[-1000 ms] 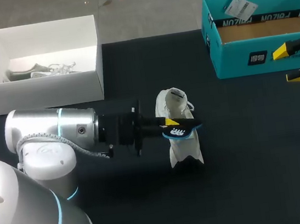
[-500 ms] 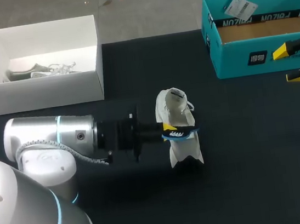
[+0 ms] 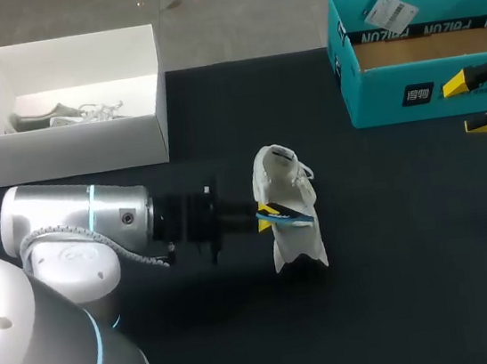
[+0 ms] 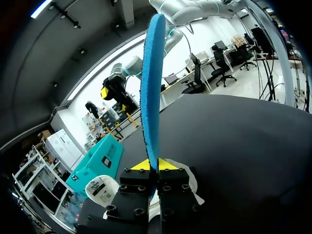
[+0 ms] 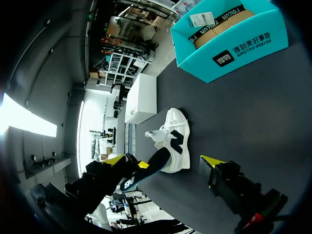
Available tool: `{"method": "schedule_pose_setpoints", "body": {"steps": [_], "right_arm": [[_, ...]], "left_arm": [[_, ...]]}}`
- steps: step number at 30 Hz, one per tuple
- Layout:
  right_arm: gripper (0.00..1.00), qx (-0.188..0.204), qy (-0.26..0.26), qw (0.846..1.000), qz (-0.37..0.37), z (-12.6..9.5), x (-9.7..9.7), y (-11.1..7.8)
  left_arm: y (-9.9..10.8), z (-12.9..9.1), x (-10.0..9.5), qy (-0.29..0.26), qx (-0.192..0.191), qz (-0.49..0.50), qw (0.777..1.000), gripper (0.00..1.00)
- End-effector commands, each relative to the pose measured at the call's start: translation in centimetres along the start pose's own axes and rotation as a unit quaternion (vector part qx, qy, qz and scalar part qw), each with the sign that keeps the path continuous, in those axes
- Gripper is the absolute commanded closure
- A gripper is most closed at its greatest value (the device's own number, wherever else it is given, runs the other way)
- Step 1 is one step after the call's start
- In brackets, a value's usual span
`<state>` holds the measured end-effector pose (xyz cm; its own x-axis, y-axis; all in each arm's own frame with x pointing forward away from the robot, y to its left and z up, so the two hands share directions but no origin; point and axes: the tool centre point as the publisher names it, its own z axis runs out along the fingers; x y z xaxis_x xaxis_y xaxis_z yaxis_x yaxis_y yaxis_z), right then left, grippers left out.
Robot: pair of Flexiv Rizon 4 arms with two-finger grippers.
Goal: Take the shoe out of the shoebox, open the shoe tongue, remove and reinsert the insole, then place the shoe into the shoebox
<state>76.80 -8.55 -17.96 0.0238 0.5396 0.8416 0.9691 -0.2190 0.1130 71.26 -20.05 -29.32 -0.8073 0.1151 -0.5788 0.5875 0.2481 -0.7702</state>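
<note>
The left gripper (image 3: pixel 268 215) is held above the white shoe (image 3: pixel 289 216). Its yellow-tipped fingers are pressed together on the blue insole (image 4: pixel 151 92), which stands on edge straight out from the tips. The shoe stands on its sole on the black table (image 3: pixel 398 260), outside both boxes. Well off to the right of the shoe, the right gripper (image 3: pixel 467 105) hangs in front of the teal shoebox (image 3: pixel 414 47), fingers wide apart and holding nothing. A white box (image 3: pixel 71 97) lies beyond the shoe to the left.
</note>
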Motion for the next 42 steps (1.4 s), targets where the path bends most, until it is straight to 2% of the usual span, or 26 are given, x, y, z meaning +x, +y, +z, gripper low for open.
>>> {"method": "schedule_pose_setpoints", "body": {"steps": [1,10,17,24,35,42], "right_arm": [[0.00,0.000,-0.002,1.000,0.001,0.0,0.0,-0.1],[0.00,0.000,-0.002,1.000,0.001,0.0,0.0,-0.1],[0.00,0.000,-0.002,1.000,0.001,0.0,0.0,-0.1],[0.00,0.000,-0.002,1.000,0.001,0.0,0.0,-0.1],[0.00,0.000,-0.002,1.000,0.001,0.0,0.0,-0.1],[0.00,0.000,-0.002,1.000,0.001,0.0,0.0,-0.1]], "left_arm": [[-0.5,-0.7,-0.3,0.004,-0.007,-0.001,1.000,1.00],[-2.4,0.4,-1.0,-0.056,0.012,0.033,0.998,1.00],[-2.7,1.0,-0.1,-0.093,0.031,0.014,0.995,1.00],[-1.7,1.1,0.4,-0.110,0.040,-0.007,0.993,1.00],[0.3,1.0,-1.3,-0.097,0.034,-0.010,0.995,1.00],[1.8,1.4,-1.7,-0.092,0.032,-0.024,0.995,1.00]]}}
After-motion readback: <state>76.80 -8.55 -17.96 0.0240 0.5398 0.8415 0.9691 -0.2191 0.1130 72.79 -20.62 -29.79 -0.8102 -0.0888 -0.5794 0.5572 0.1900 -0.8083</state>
